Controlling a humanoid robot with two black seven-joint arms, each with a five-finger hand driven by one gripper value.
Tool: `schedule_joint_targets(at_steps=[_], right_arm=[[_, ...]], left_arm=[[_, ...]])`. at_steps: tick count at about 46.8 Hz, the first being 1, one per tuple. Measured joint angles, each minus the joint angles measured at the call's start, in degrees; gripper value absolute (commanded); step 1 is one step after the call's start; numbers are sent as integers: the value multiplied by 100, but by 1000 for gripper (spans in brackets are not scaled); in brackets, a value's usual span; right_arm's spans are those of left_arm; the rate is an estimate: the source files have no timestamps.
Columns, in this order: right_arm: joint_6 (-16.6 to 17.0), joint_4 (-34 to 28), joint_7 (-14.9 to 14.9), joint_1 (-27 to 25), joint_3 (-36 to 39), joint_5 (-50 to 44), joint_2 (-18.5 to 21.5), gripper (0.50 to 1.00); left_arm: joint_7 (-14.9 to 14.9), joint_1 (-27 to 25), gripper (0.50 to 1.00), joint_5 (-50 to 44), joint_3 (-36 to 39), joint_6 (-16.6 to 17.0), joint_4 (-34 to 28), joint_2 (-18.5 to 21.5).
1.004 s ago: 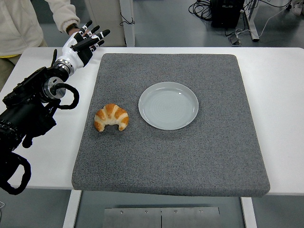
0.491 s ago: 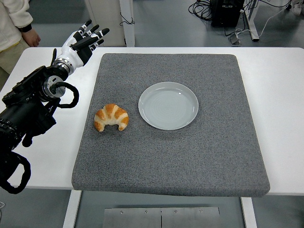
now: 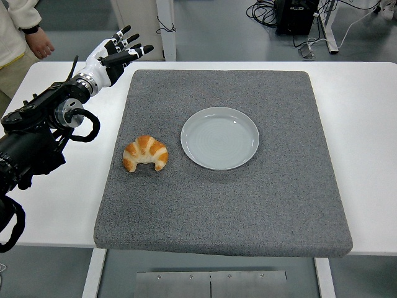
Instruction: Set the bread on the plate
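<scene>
The bread (image 3: 146,153), a golden-brown croissant with its two tips turned toward the near edge, is laid on the grey mat (image 3: 248,205), on the mat's left half. It is set just beside the plate (image 3: 219,138), to the plate's left, and a narrow strip of mat is seen between the two, so they are not touching. The plate is a round, pale grey-white one, placed flat near the middle of the mat, and nothing is carried on it. The mat itself is spread over most of the white table (image 3: 366,124), whose bare surface is left showing along both sides and the far edge.

The left hand (image 3: 115,57) is held over the table's far left corner, just beyond the mat's far left corner and well apart from the bread. Its fingers (image 3: 139,49) are stretched out and spread, pointed toward the right, and nothing is gripped in them. The black left arm (image 3: 37,133) is brought in from the picture's left edge and is angled up toward that corner, with a looped black cable seen at the wrist.

No right arm is seen anywhere in the view.

At the top left, behind the table, part of a person (image 3: 18,25) in a light-coloured top is seen, with one hand (image 3: 40,45) hung down near the table's far edge, apart from the robot's fingers.
</scene>
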Motion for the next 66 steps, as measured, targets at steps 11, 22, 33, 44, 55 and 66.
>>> schedule_joint_targets(at_steps=[11,22,33,44,55,66], right_arm=[[0,0,0,-1,0,0,0,1000],[0,0,1,0,0,0,0,1000],[1,0,0,0,0,0,0,1000],[1,0,0,0,-1,0,0,1000],[1,0,0,0,0,0,0,1000],[2,0,0,0,1,0,0,1000]], left_arm=[[-264,33,969,576,232,60,-1544,830],[-446,91,971,1201,255,288,-2340,1162],[-767,349,971,2804,247,1104,-3735,1713],[-738,378,969,3155,370,1432,-4534,2044],[-693,295,952,3407,1077,2124,-4994,2179],[-396,292,964,3712,1366,2191,-5627,2529]])
